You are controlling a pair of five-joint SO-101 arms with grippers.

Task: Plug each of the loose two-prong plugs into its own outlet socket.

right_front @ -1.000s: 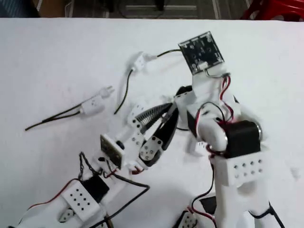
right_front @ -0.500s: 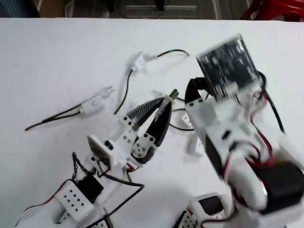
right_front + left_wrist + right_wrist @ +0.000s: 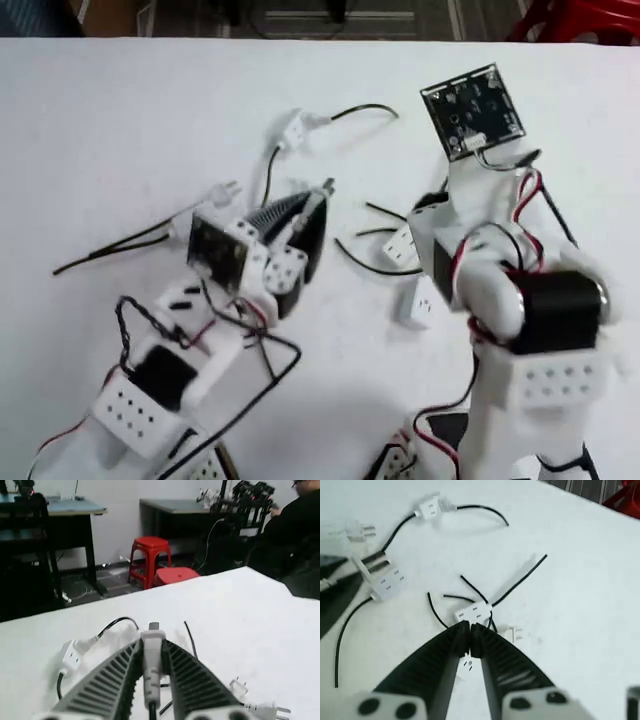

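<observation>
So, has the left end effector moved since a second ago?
Yes. In the high view the left end effector, gripping a plug, has shifted left, closer to the unmoved outlet socket near the far edge.

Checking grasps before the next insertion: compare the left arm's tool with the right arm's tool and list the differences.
The left arm's black ribbed tool is shut on a white two-prong plug; the right arm's black ribbed tool is shut on nothing. The left tool points level across the white table; the right tool points down toward a white outlet socket. Both are shut.
</observation>
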